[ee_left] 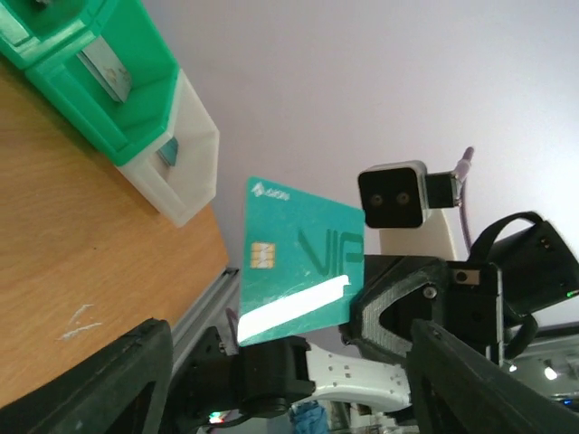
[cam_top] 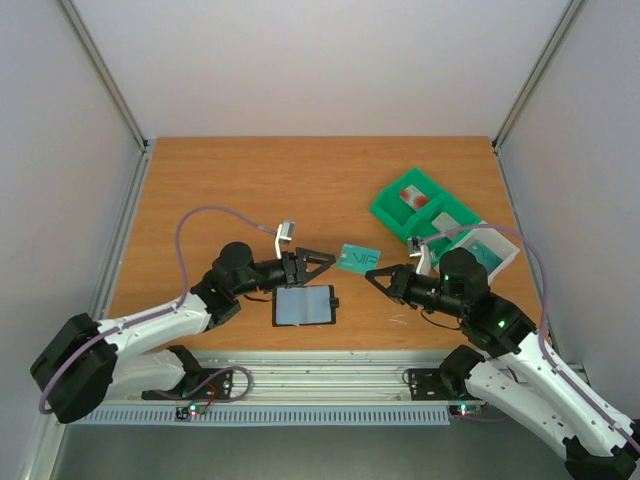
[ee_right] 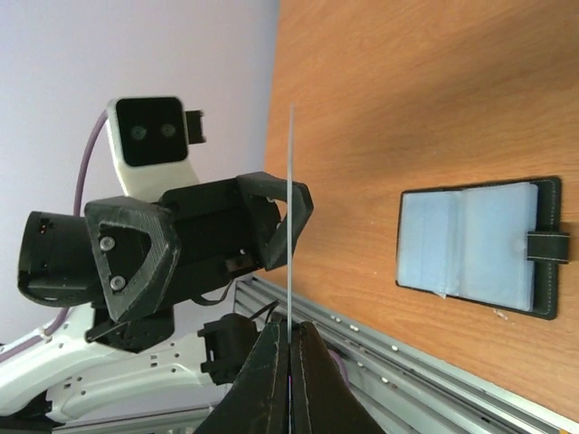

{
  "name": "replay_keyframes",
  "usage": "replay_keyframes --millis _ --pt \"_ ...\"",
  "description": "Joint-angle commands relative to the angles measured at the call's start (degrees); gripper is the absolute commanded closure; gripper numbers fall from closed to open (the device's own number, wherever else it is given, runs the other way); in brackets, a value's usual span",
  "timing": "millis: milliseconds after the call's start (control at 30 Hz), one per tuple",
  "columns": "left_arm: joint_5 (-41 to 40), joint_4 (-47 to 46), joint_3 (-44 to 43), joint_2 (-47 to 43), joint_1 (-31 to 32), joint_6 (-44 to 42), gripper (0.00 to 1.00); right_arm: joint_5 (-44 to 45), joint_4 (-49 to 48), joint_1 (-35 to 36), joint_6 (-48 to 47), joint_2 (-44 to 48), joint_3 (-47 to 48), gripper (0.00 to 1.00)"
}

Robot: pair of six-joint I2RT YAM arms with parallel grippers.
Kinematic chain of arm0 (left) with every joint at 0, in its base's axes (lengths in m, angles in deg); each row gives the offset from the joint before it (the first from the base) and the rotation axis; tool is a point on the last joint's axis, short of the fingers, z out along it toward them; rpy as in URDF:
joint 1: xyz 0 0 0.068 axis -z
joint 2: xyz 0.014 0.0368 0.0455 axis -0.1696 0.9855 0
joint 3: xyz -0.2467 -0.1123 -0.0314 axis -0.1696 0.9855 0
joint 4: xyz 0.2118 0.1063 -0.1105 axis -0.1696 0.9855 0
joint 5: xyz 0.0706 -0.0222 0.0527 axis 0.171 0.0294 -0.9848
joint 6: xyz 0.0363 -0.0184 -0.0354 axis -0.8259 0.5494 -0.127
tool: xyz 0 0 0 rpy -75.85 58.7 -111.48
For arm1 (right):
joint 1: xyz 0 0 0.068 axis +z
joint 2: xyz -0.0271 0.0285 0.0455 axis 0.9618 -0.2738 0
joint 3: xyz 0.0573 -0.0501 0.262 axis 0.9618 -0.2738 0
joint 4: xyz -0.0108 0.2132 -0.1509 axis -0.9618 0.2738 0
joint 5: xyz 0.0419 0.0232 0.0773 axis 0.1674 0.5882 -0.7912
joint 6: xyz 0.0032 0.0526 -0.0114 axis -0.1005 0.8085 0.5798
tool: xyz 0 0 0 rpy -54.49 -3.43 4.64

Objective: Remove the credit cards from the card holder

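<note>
Fingers of the right tool (ee_right: pixel 289 333) pinch the lower edge of the teal-green credit card (ee_right: pixel 290 181); its own camera shows the card only as a thin upright line. Just beyond the card is the left tool (ee_right: pixel 294 226), its jaws spread. The left wrist camera shows the card's face: a chip, "VIP" and a white stripe. Beside the left tool the card holder (cam_top: pixel 303 305) lies open on the desk (cam_top: pixel 230 180), lining up. Behind the right tool, a green tray (cam_top: pixel 385 210) holds the pale card (cam_top: pixel 412 197) with a red mark.
</note>
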Motion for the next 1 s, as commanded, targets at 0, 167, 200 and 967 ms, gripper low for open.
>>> replay_keyframes --millis 0,167,200,967 --pt "-2.76 7.47 -2.6 -4.61 -0.06 -5.66 0.22 4.49 7.58 0.37 -3.89 1.1 4.25 0.99" --pt "-7.17 25.01 -6.28 -9.85 -0.02 -13.57 0.01 10.46 15.81 0.3 -8.47 0.19 9.3 0.99" --pt "-8.21 29.05 -7.33 -10.76 -0.04 -15.06 0.01 11.65 17.38 0.3 -9.53 -0.36 10.37 0.99" --pt "-13.44 56.35 -13.16 -17.51 -0.03 -35.42 0.01 7.48 29.81 -24.67 -19.97 -15.36 19.82 0.99"
